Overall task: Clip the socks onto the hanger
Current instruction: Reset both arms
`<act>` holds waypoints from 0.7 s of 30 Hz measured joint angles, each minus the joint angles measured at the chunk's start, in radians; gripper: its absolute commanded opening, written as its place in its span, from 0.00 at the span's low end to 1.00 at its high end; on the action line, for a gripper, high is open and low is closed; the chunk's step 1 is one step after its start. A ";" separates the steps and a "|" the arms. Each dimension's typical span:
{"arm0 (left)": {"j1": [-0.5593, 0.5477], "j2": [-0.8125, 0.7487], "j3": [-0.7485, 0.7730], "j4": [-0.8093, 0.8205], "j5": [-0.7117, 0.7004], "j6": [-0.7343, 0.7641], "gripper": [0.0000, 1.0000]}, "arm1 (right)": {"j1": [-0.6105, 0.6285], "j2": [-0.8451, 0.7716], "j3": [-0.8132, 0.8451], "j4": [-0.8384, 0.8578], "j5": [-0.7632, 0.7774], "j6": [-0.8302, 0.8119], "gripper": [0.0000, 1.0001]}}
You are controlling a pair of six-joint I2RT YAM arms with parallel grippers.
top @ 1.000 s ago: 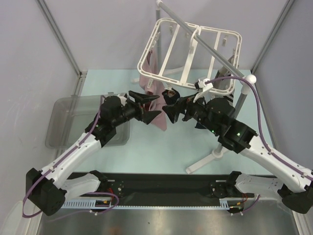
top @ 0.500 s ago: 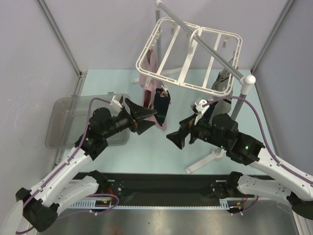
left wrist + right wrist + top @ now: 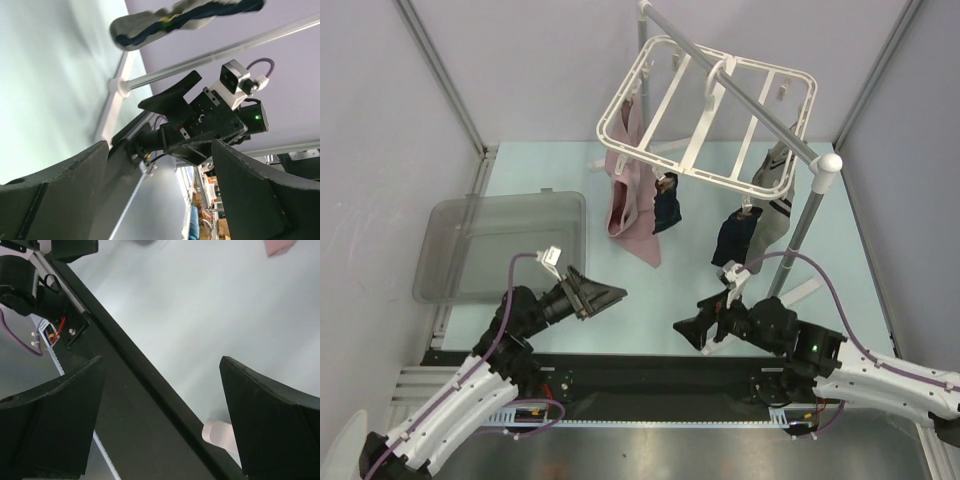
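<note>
My left pincer [image 3: 604, 296] and right pincer [image 3: 687, 335] hang low over the near part of the table [image 3: 620, 262] and face each other, each with fingers spread wide and nothing between them. Farther back on my left sits a clear bin [image 3: 500, 245]. Beyond, the white hanger [image 3: 705, 177] hangs on the grey pole stand [image 3: 798, 240] — a navy sock [image 3: 667, 210] dangles from its front edge beside a pink cloth [image 3: 632, 205], with another navy sock [image 3: 731, 238] and grey socks [image 3: 776, 168] toward the right.
</note>
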 measured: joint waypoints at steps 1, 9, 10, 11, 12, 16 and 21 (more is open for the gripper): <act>0.000 -0.037 -0.043 0.004 0.000 0.001 0.89 | 0.017 -0.024 -0.050 0.031 0.021 0.017 1.00; -0.002 -0.381 -0.207 0.036 0.002 -0.005 0.90 | 0.164 -0.266 -0.356 0.231 0.240 0.149 1.00; -0.002 -0.393 -0.207 0.052 0.002 -0.015 0.91 | 0.182 -0.288 -0.365 0.245 0.275 0.168 1.00; -0.002 -0.398 -0.207 0.058 0.003 -0.024 0.91 | 0.198 -0.304 -0.367 0.267 0.309 0.190 1.00; -0.002 -0.398 -0.207 0.058 0.005 -0.027 0.91 | 0.214 -0.314 -0.367 0.293 0.342 0.213 1.00; -0.002 -0.398 -0.207 0.059 0.027 -0.028 0.91 | 0.274 -0.307 -0.366 0.325 0.478 0.307 1.00; -0.002 -0.398 -0.207 0.058 0.034 -0.028 0.91 | 0.345 -0.263 -0.366 0.327 0.598 0.364 1.00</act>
